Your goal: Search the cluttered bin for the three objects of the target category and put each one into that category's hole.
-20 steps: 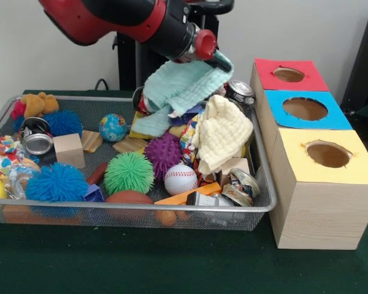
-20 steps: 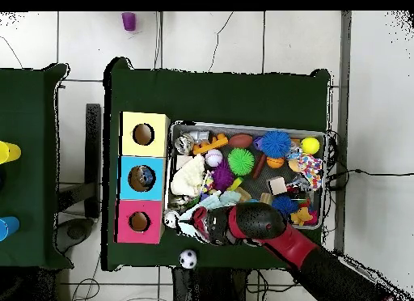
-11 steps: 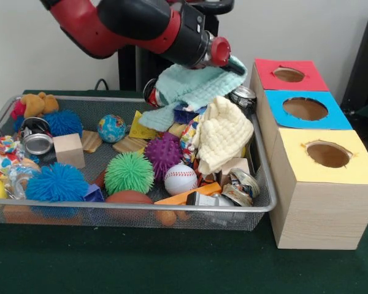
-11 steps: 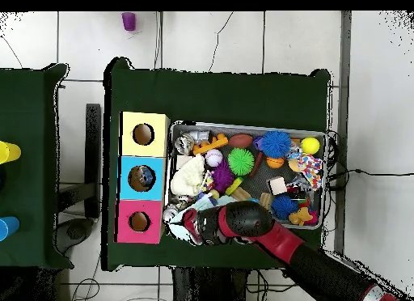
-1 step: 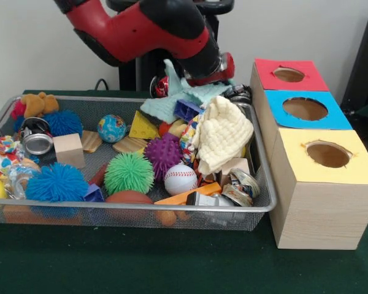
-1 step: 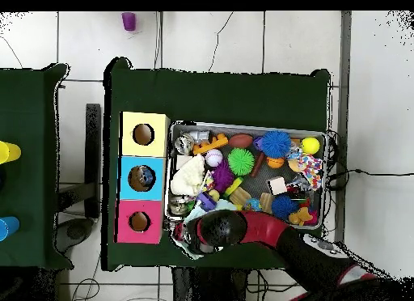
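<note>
My gripper (image 5: pixel 213 81) is mostly hidden under the red and black arm at the bin's far right corner, and a mint green cloth (image 5: pixel 172 101) hangs from it over the clutter. In the overhead view the gripper (image 6: pixel 192 233) sits at the bin's lower left edge with the mint cloth (image 6: pixel 194 219) bunched around it. A cream waffle cloth (image 5: pixel 224 131) lies draped over items on the right side of the wire bin (image 5: pixel 172 209). Beside the bin stands a row of boxes with a red hole (image 5: pixel 288 74), a blue hole (image 5: pixel 305 108) and a yellow hole (image 5: pixel 328 154).
The bin holds spiky balls (image 5: pixel 129 173), a baseball (image 5: pixel 180 179), a globe ball (image 5: pixel 112 127), a wooden cube (image 5: pixel 69 150), crushed cans (image 5: pixel 239 187), a yellow wedge (image 5: pixel 144 127) and a purple block (image 5: pixel 188 110). A small ball (image 6: pixel 187 258) lies inside the bin.
The arm has swung toward the bin's far edge and dropped lower, carrying the mint cloth with it. A yellow wedge and a purple block that the cloth covered are now uncovered.
</note>
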You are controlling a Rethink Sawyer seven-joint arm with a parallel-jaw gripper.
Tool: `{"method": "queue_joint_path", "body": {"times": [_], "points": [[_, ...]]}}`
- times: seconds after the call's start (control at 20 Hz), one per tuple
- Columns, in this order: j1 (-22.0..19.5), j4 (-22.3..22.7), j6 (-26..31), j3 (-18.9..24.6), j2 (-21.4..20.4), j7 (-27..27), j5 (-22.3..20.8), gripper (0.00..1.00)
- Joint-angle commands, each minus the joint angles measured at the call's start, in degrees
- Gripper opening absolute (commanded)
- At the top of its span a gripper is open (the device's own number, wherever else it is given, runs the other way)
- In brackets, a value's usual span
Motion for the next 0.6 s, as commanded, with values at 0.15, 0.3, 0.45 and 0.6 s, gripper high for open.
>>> {"method": "queue_joint_path", "body": {"times": [0.15,0.3,0.45,0.6], "points": [[7.6,-18.4,-21.6,-10.6,-5.7,7.1,-10.3,0.00],[5.3,-18.0,-17.4,-8.1,-5.2,3.9,-8.1,1.00],[5.5,-18.1,-16.2,-8.2,-5.1,3.2,-6.9,1.00],[4.5,-17.4,-15.6,-7.3,-5.2,3.4,-5.6,1.00]]}}
